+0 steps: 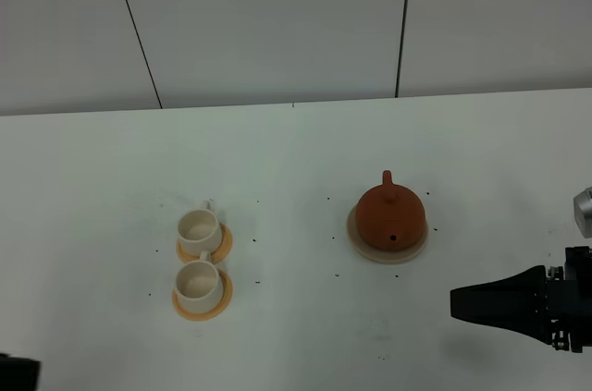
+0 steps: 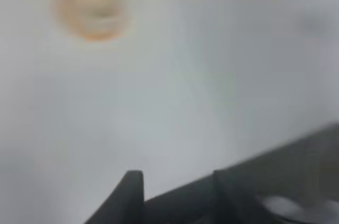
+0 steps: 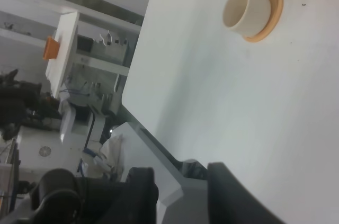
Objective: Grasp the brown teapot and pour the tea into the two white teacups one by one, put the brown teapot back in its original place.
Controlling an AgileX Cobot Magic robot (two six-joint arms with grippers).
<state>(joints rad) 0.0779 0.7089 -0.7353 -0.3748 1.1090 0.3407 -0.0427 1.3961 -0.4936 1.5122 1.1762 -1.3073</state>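
Note:
The brown teapot (image 1: 391, 213) sits upright on its beige coaster (image 1: 365, 245), right of the table's middle, spout toward the front. The two white teacups (image 1: 199, 230) (image 1: 197, 282) stand on orange saucers at the left, one behind the other. My right gripper (image 1: 455, 301) hovers well above the table at the front right, a little in front of and right of the teapot, pointing left. In the right wrist view its fingers (image 3: 143, 181) stand apart with nothing between them, and one cup (image 3: 243, 8) shows far ahead. The left gripper (image 2: 177, 177) is blurred; only a dark corner of it (image 1: 14, 372) shows at the front left.
The white table (image 1: 296, 160) carries small dark specks around the cups and teapot. A grey panelled wall (image 1: 277, 21) rises behind it. In the right wrist view, shelving and equipment (image 3: 69, 75) lie beyond the table's edge.

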